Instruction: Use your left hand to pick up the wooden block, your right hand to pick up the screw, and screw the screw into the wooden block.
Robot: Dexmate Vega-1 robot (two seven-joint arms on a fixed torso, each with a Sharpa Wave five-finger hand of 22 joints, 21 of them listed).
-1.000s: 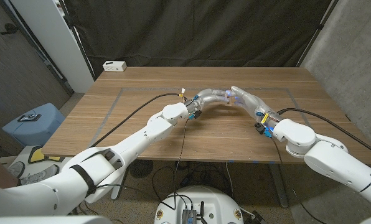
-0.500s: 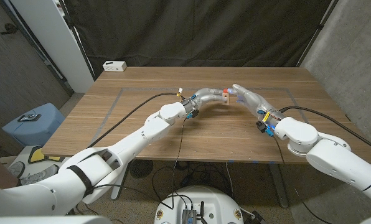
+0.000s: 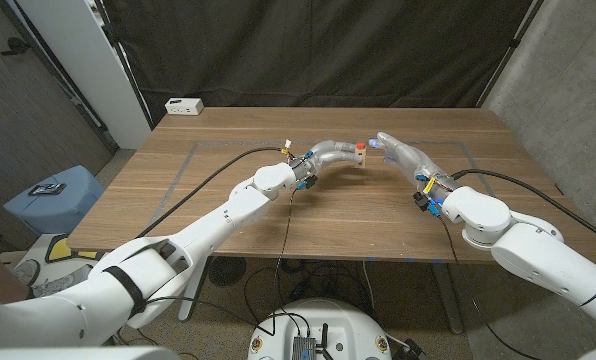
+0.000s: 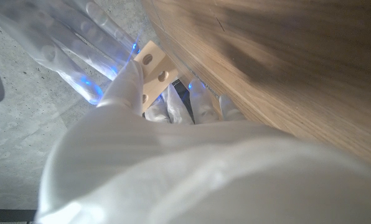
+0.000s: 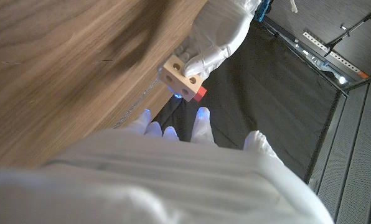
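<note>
A wooden table [image 3: 228, 200] with a medium-brown grained top stands in the middle of the room, a faint pale rectangle outlined on its surface. A small white box [image 3: 184, 104] sits at its far left corner. Behind the table hangs a black curtain [image 3: 308, 50]. A grey concrete wall [image 3: 563, 90] rises to the right, and a white panel [image 3: 73, 55] leans at the left. On the floor to the left stands a light-blue stool [image 3: 53, 195] with a small dark device on it. Black cables trail under the table's near edge.
</note>
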